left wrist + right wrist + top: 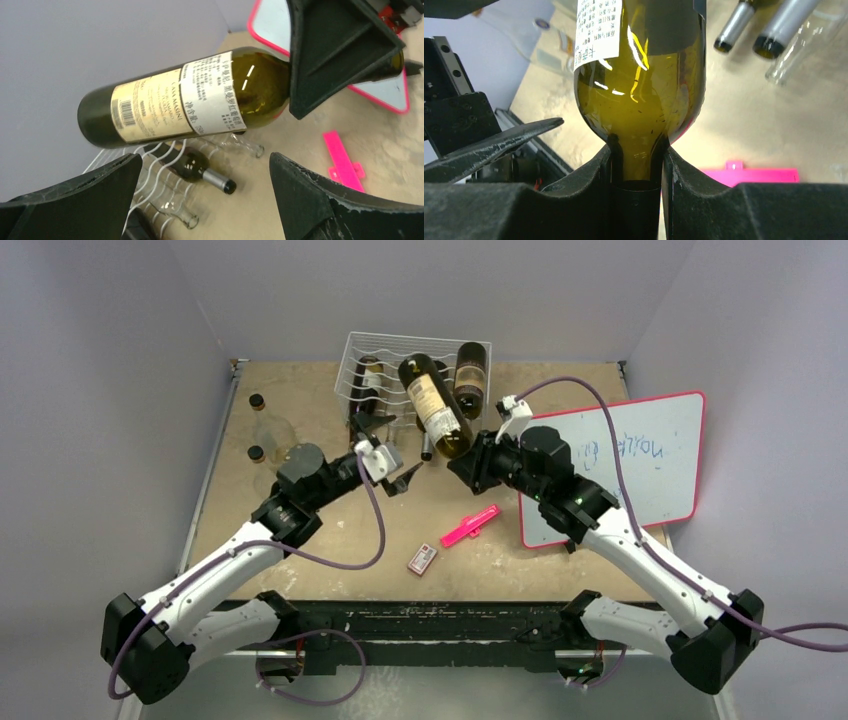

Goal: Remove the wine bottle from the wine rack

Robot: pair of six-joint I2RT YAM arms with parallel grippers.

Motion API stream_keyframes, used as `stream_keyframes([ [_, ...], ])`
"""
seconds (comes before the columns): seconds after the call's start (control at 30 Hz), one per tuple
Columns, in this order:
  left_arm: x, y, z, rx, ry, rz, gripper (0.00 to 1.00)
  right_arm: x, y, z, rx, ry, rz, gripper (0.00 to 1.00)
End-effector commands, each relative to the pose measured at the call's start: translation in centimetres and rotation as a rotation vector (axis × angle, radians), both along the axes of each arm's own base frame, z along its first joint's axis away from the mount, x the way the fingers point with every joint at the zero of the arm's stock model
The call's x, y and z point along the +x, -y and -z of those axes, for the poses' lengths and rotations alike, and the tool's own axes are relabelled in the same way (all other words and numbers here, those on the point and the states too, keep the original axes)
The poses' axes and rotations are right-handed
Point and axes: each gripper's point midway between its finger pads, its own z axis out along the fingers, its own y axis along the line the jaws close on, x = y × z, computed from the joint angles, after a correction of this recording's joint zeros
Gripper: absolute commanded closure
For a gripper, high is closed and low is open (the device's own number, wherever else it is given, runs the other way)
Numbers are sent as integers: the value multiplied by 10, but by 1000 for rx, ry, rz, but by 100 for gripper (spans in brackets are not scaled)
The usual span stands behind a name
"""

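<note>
My right gripper [636,165] squeezes the neck of the wine bottle [432,405], whose body hangs over the wine rack [385,348]. My left gripper [388,452] stands wide open, near the rack's front.

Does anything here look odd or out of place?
Yes: the wine bottle hangs slanted in mid-air above the wine rack, pinched only at its neck by the right gripper. The left gripper stands open.

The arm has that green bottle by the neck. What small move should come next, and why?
Probably pull the wine bottle back, clear of the wine rack: the right fingers are shut on its neck, its base hangs over the rack, and the left fingers stand open, holding nothing.
</note>
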Motion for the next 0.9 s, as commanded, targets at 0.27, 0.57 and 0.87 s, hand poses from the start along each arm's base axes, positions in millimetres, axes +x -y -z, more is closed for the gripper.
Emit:
stream_keyframes([
  [0.27, -41, 10, 27, 198, 40, -17, 0, -24, -14, -18, 53, -14, -139, 100],
  [0.57, -55, 8, 68, 372, 3, 42, 0, -49, -18, 19, -50, -119, -308, 100],
  [0.87, -49, 42, 94, 546, 108, 105, 0, -66, -24, 28, -92, -187, -462, 100],
])
